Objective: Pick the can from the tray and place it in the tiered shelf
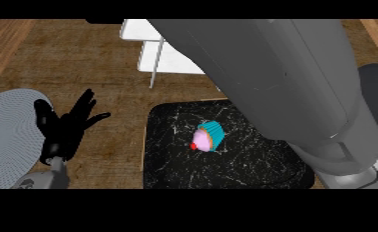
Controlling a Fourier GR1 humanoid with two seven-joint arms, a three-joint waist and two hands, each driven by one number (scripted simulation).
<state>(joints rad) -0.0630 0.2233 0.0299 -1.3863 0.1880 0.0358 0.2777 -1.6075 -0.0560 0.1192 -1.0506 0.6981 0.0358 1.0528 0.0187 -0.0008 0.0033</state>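
A black speckled tray (177,166) lies at the lower middle of the wooden counter. On it a cupcake (208,137) with a teal wrapper, pink icing and a red cherry lies on its side. No can shows. The white tiered shelf (166,51) stands at the back, partly behind my right forearm (288,81), which runs across the view from lower right toward the upper middle. My right hand is hidden. At the left, my left hand (66,123) rests open with fingers up.
A grey rounded shape (18,136) sits at the left edge beside my left hand. Bare wooden counter (81,61) stretches across the back left.
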